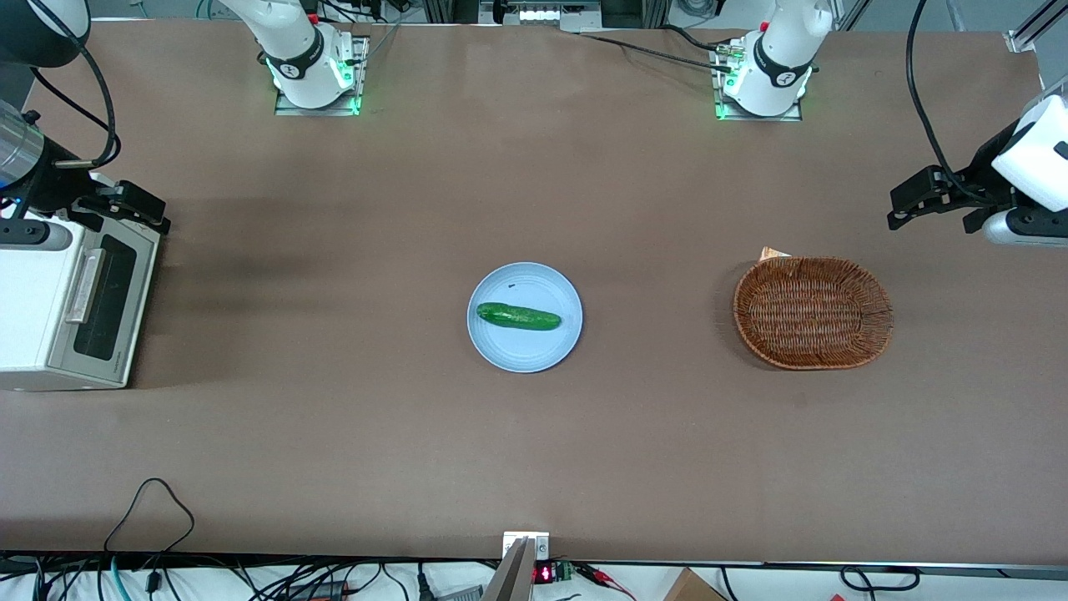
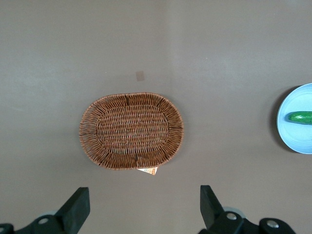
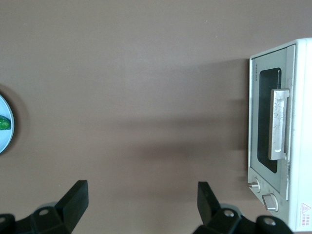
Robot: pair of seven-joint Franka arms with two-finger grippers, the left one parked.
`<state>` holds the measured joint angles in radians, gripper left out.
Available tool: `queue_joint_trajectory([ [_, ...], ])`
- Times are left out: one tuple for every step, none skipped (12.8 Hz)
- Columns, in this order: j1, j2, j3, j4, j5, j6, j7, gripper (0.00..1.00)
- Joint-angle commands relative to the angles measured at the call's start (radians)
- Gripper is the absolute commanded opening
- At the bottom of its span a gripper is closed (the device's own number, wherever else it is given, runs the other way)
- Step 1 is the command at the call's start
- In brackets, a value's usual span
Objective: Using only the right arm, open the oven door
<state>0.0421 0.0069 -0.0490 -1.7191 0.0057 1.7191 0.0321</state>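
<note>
The oven door (image 1: 107, 307) is shut, lying flush against the front of the white oven (image 1: 33, 309) that sits at the working arm's end of the counter (image 1: 534, 434), so none of the opening appears to be done yet. Its dark window and silver bar handle (image 3: 279, 124) face the middle of the counter, and the handle is untouched. The right arm (image 1: 33, 159) hangs above the oven's edge that is farther from the front camera, with its end effector (image 1: 125, 203) just above the upper corner of the door, apart from the handle as far as the front view shows. In the right wrist view the two black fingers (image 3: 73, 199) stand wide apart with bare counter between them; they hold nothing and touch nothing. What is left, by my reading, is nearly the whole job: bring the end effector to the handle, close on it or hook it, and swing the door down and outward toward the middle of the counter. The space in front of the door is free for that swing. A blue plate (image 1: 524, 316) carrying a cucumber (image 1: 518, 316) sits well apart at mid-counter, and a wicker basket (image 1: 813, 311) lies toward the parked arm's end; neither should interfere.
</note>
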Motion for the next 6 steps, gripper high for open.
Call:
queue_joint_trajectory([
  [-0.005,0.008,0.003,0.024,0.019,-0.016,0.003,0.99],
  [-0.005,0.008,0.003,0.024,0.019,-0.016,0.003,0.99],
  [-0.005,0.008,0.003,0.024,0.019,-0.016,0.003,0.99],
  [-0.005,0.008,0.003,0.024,0.020,-0.018,0.002,0.99],
  [-0.005,0.010,0.003,0.024,0.020,-0.016,0.002,0.99],
  [-0.005,0.008,0.003,0.023,0.020,-0.018,-0.001,0.99],
])
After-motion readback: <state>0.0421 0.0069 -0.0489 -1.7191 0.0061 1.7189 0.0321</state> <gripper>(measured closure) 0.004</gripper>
